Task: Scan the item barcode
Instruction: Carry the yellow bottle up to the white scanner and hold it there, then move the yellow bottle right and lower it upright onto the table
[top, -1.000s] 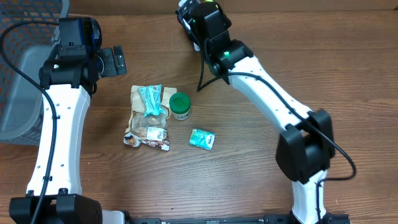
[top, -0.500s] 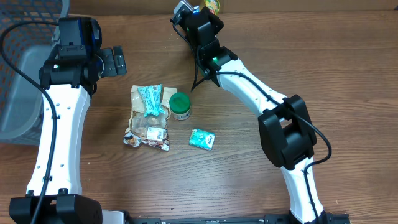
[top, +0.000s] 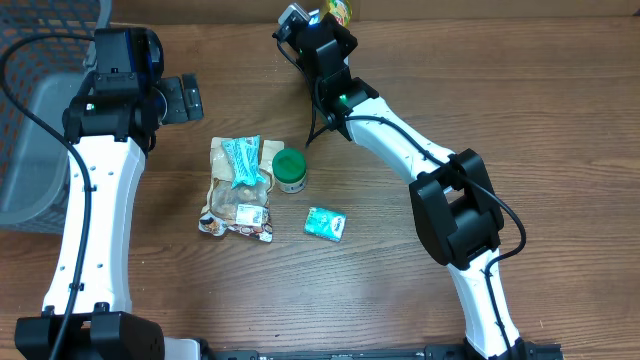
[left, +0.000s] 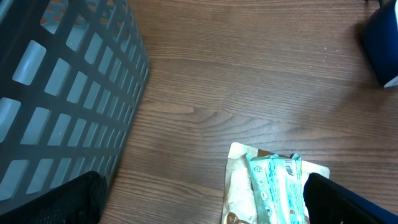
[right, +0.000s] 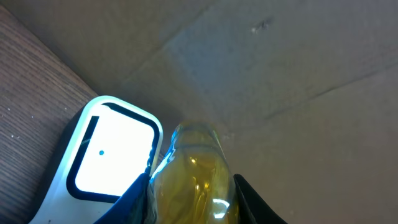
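Right claw (right: 194, 200) around yellow bottle (right: 193, 165)

Under me lay a brown wood table (top: 560, 120), its grain running left to right, softly and evenly lit. A grey mesh basket (top: 25, 150) sat at its left edge. Past the far edge I saw a grey, seamed surface (right: 280, 62).

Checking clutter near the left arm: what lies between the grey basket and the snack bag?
Nothing: the left wrist view shows bare wooden table between the basket and the snack bag.
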